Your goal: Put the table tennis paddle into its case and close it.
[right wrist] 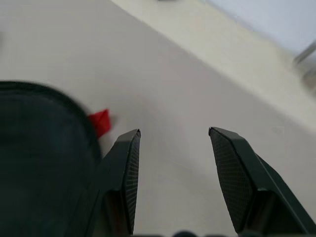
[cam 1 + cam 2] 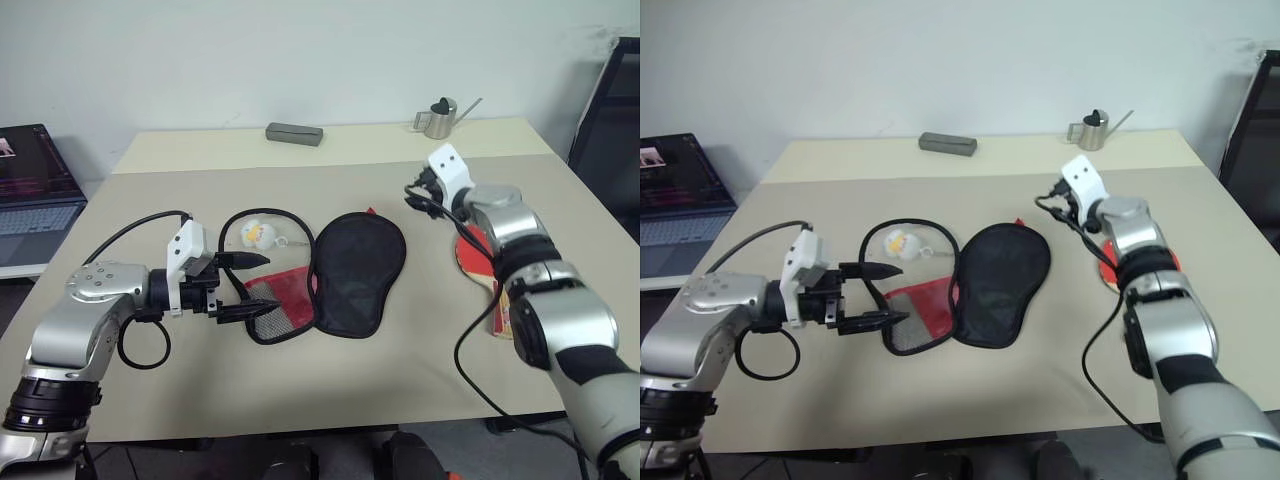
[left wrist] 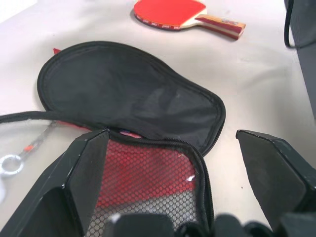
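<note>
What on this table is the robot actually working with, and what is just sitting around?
Part of the job:
- table tennis paddle, lying on the table
- black case, lying open
- left tool, open at the case's mesh pocket
- right tool, open

Just lying about:
- small metal watering can
- grey block
- laptop

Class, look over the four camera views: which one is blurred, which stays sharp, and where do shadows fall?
Right wrist view: soft and smeared, the case edge blurred. Left wrist view: case mesh crisp, the table tennis paddle readable, the left pincer fingers looming dark. Head views: even, diffuse light, faint shadows under the case on the table, no glare.
</note>
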{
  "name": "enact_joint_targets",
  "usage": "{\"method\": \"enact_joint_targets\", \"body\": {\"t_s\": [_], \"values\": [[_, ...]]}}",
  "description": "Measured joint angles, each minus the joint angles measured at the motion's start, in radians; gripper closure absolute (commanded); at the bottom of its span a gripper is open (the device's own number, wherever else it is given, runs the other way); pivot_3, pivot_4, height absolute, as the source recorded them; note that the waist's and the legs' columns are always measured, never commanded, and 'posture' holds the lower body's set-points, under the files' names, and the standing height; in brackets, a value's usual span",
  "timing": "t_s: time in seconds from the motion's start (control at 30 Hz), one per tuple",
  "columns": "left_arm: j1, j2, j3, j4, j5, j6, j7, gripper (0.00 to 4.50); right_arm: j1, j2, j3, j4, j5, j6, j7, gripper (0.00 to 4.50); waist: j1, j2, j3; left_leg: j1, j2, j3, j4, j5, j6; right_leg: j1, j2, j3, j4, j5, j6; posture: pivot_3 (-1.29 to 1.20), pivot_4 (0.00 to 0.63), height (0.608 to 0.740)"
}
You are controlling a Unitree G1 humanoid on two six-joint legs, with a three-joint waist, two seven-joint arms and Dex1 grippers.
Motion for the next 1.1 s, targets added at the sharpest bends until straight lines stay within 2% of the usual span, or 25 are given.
{"method": "enact_joint_targets", "body": {"t_s": [0.13,0.23,0.33,0.43,0.57,0.77,1.1], "values": [[-0.035,-0.002,-0.004,0.015,-0.004,0.001,-0.011,0.00,0.253,-0.021,-0.024,-0.498,0.086,0.360,0.037,2.14,0.000,0.000,0.000,0.000,0.000,0.000,0.000,-0.001,0.002,-0.001,0.000,0.000,0.000,0.000,0.000,0.00,0.150,0.740],[-0.048,-0.002,-0.011,0.038,-0.004,0.002,-0.021,0.00,0.372,-0.035,-0.033,-0.821,0.162,0.608,0.045,2.14,0.000,0.000,0.000,0.000,0.000,0.000,0.000,-0.002,0.003,-0.001,0.000,0.000,0.001,0.000,0.000,0.00,0.150,0.740],[-0.054,-0.002,-0.014,0.042,-0.003,0.002,-0.031,0.00,0.441,-0.039,-0.046,-1.036,0.234,0.793,0.041,2.14,0.003,0.000,0.000,0.000,0.000,-0.001,0.001,-0.002,0.003,0.000,0.000,-0.001,0.001,0.000,0.000,0.00,0.150,0.740],[-0.058,-0.002,-0.017,0.045,-0.003,0.002,-0.033,0.00,0.482,-0.037,-0.075,-1.171,0.295,0.939,0.020,1.63,0.007,0.000,0.000,0.000,0.000,-0.001,0.001,-0.002,0.003,0.000,0.000,-0.001,0.001,0.000,0.000,0.00,0.150,0.740],[-0.061,-0.002,-0.022,0.063,-0.001,0.001,-0.037,0.00,0.523,-0.024,-0.088,-1.245,0.346,1.032,-0.030,0.38,0.009,0.000,0.000,0.000,0.000,-0.001,0.001,-0.002,0.003,0.000,0.000,-0.001,0.001,0.001,0.000,0.00,0.150,0.740],[-0.071,-0.002,-0.025,0.066,0.002,-0.002,-0.045,0.00,0.544,0.054,-0.089,-1.238,0.357,1.080,-0.142,0.38,0.010,0.000,0.000,0.000,0.000,-0.001,0.001,-0.002,0.003,0.000,0.000,-0.001,0.001,0.001,0.000,0.00,0.150,0.740],[-0.071,-0.002,-0.027,0.069,0.018,-0.006,-0.050,0.00,0.558,0.124,-0.078,-1.157,0.367,1.057,-0.216,0.38,0.012,0.000,0.000,0.000,0.000,-0.001,0.001,-0.002,0.003,0.000,0.000,-0.001,0.001,0.001,0.000,0.00,0.150,0.740]]}}
